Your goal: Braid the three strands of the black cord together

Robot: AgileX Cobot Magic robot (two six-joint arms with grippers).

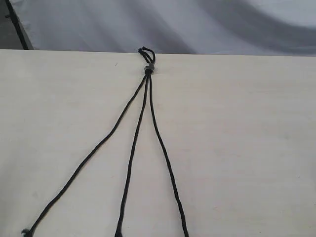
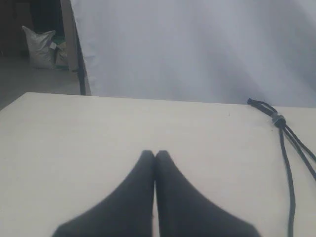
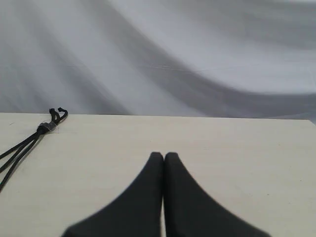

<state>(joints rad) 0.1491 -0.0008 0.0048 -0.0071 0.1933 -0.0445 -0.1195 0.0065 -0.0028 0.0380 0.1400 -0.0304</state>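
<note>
The black cord lies on the pale table, its knot with the grey band [image 1: 147, 69] at the far edge and short loops [image 1: 146, 52] just beyond. Three strands fan out toward the near edge: left strand [image 1: 94, 150], middle strand [image 1: 133, 148], right strand [image 1: 165, 158]. They lie apart, uncrossed. Neither gripper shows in the exterior view. In the left wrist view my left gripper [image 2: 155, 154] is shut and empty, with the knot [image 2: 277, 118] off to its side. My right gripper [image 3: 163, 155] is shut and empty too, the knot [image 3: 43, 128] far to its side.
The pale wooden table [image 1: 247, 148] ends at a far edge against a grey-white cloth backdrop [image 1: 197, 24]. A dark post [image 2: 79, 59] and a white sack [image 2: 40, 47] stand on the floor beyond the table's left corner.
</note>
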